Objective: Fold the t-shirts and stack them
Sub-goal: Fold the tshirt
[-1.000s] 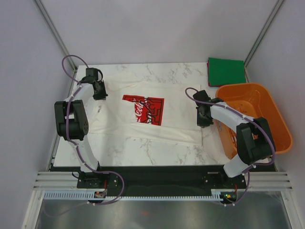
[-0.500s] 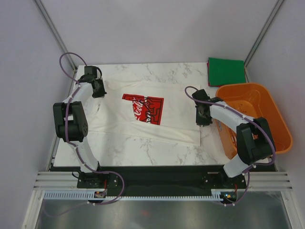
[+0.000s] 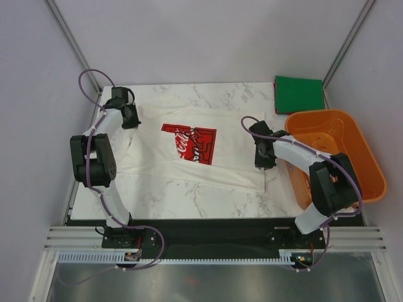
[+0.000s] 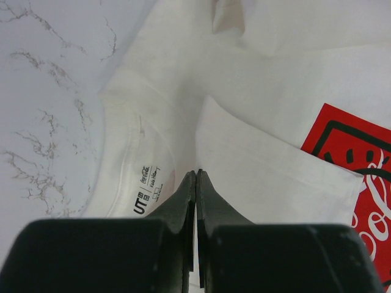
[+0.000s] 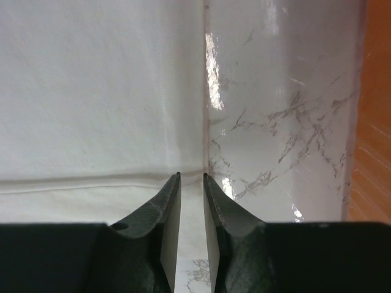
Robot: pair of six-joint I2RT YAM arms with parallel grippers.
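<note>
Top external view shows us the white t-shirt (image 3: 233, 151) lying between left end effector (image 3: 130, 121), apparently clamped on its collar (image 4: 122, 152), and right end effector (image 3: 263, 163), parted above its hem (image 5: 183, 91).

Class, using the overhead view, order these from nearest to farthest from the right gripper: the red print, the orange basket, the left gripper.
1. Orange basket, immediately right.
2. Red print, left, on the white t-shirt.
3. Left gripper, far left.

Two t-shirts (image 3: 233, 157), one basket (image 3: 364, 151)
</note>
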